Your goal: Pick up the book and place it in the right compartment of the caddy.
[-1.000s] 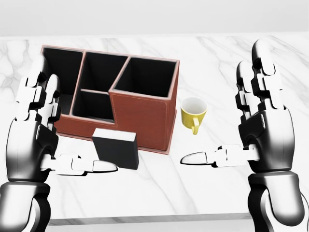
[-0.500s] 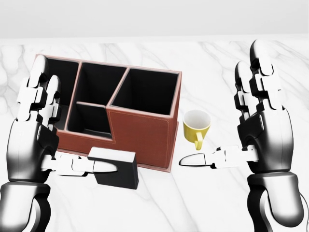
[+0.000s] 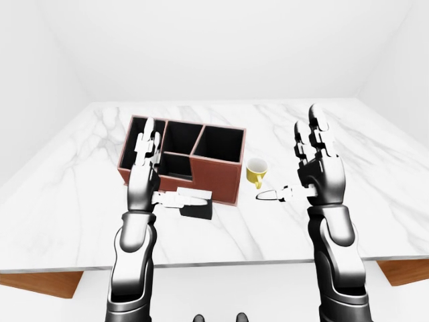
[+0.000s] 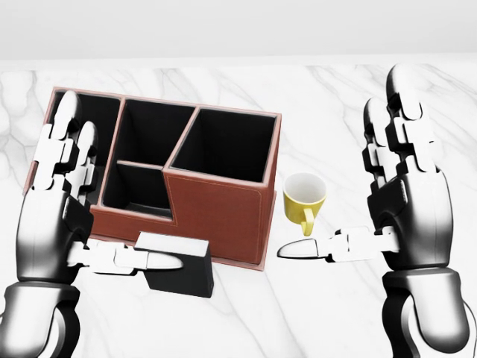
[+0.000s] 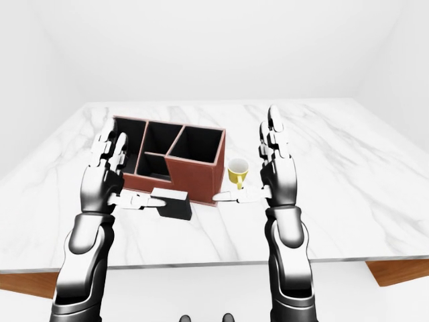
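1. The book [image 4: 179, 266] lies on the worktop [image 4: 313, 313], touching the caddy [image 4: 216, 209].
2. Left hand [image 4: 52, 224]: fingers spread, thumb over the book, gripping nothing.
3. Right hand [image 4: 406, 216]: open, empty.
4. Close both sides firmly before lifting.

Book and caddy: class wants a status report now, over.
Both hands open: left hand, right hand. Book on table, left thumb over it, ungrasped. Caddy compartments empty. Yellow mug beside caddy, clear.

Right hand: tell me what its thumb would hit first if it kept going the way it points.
The right hand is open, and its thumb points toward the head view's left. On that line it would probably first meet the brown leather caddy, at its lower right corner, passing below the yellow mug. Depth is uncertain.
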`<state>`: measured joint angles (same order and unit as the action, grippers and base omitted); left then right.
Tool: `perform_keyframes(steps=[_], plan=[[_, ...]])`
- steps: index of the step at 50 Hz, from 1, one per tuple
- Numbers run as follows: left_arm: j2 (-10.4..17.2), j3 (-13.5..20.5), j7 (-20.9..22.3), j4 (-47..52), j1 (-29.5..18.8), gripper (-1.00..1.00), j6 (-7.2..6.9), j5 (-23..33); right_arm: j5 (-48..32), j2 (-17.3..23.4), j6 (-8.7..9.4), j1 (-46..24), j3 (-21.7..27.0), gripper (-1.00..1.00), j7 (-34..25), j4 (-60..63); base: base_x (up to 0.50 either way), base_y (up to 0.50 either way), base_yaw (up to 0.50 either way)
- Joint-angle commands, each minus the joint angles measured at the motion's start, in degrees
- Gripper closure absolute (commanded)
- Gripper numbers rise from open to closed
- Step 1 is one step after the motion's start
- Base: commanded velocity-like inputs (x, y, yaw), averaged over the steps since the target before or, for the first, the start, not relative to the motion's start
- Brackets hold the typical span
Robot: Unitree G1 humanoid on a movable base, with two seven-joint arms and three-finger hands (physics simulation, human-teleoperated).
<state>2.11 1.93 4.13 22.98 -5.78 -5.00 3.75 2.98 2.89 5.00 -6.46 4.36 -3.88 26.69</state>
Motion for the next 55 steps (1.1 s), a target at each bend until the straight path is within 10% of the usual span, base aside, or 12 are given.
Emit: perform_keyframes(steps=[1,55], plan=[[-0.15,-0.12,0.09,0.07,0.27,-1.0,0.0,0.35,0.59,-0.03,0.0,0.1,0.32,-1.0,-0.05,0.41,0.32,0.0,0.0],[-0.13,-0.6,0.48,-0.78,0.61,-1.0,0.0,1.11,-0.09,0.11,0.0,-0.04,0.07,-1.0,-0.36,-0.95,0.08,0.0,0.0]])
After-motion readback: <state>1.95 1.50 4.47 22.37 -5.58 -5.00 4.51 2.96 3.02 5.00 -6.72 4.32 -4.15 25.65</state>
